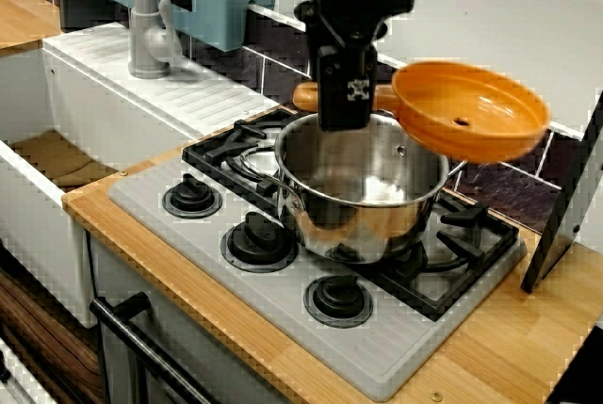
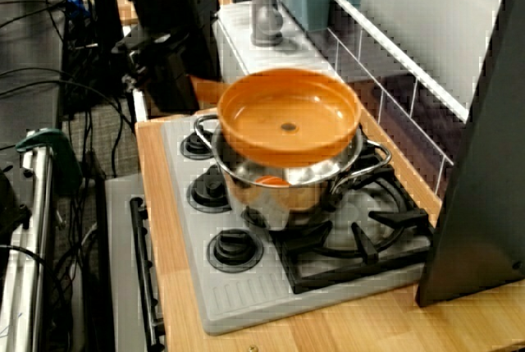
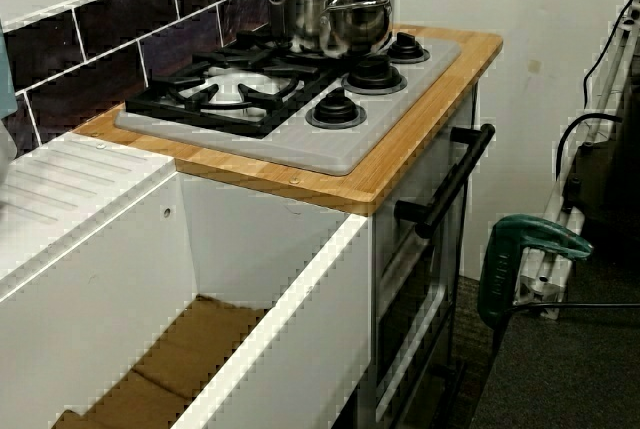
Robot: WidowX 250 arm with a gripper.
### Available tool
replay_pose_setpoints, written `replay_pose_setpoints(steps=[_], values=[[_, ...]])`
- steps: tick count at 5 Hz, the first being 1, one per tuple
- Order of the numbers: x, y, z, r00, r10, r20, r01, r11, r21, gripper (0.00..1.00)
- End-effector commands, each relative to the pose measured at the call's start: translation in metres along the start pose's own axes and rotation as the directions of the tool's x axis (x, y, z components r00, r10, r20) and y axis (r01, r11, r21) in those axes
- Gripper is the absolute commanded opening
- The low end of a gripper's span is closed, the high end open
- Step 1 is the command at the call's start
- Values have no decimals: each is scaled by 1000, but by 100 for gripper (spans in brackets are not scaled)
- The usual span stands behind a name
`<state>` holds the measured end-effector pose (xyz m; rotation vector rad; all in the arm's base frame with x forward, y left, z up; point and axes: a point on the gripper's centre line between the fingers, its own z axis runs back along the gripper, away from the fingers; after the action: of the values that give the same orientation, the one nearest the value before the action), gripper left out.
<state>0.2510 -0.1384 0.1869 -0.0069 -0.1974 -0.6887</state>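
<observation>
Holding the orange pan (image 1: 471, 112) by its handle, the gripper (image 1: 344, 114) jaws clamped on it, we should hold it level, clear of the steel pot (image 1: 363, 192) below.

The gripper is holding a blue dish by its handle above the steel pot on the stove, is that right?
No, the dish is orange, not blue. The front view of the stove shows the gripper holding it by its handle above the steel pot on the stove.
</observation>
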Motion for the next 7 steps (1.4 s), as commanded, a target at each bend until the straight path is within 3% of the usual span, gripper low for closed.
replay_pose_setpoints(steps=[1,3,5,7], values=[[-6,49,16,994,97,40,-95,994,-45,0],[-21,90,15,982,175,78,-178,984,33,0],[-41,114,17,968,229,100,-237,968,78,0],[-74,150,17,934,337,117,-348,933,87,0]])
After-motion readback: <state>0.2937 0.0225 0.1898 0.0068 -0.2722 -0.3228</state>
